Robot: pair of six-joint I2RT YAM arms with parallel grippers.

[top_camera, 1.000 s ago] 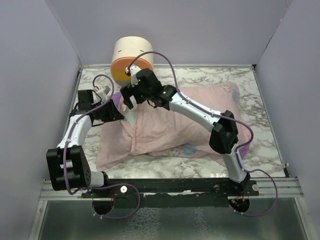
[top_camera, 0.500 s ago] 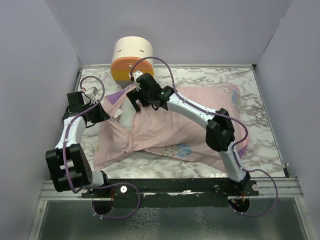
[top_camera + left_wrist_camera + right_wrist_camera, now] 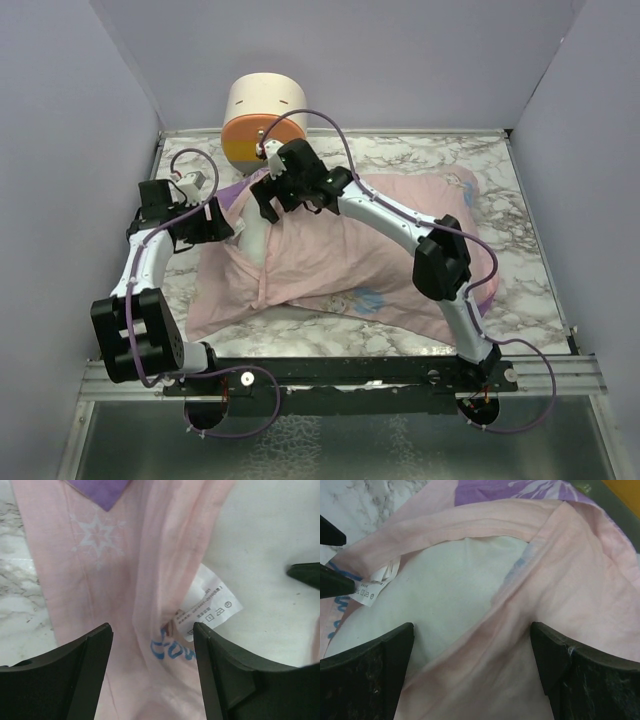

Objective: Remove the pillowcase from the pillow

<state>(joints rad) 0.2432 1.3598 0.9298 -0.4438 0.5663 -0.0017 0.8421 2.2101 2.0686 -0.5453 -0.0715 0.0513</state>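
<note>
Both left gripper (image 3: 151, 628) and right gripper (image 3: 471, 626), jaws apart, should pinch pillowcase (image 3: 340, 250) hem only, sparing pillow (image 3: 445, 580), frame's centre-left.

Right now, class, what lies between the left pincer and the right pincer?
Left wrist view: from the left pincer, the bunched edge of the pillowcase, its label, then bare pillow up to the right pincer.

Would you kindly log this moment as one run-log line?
left gripper: open, above pillowcase hem | right gripper: open, over pillowcase opening | pillow: white end exposed, rest covered | status: pillowcase not yet removed
</note>
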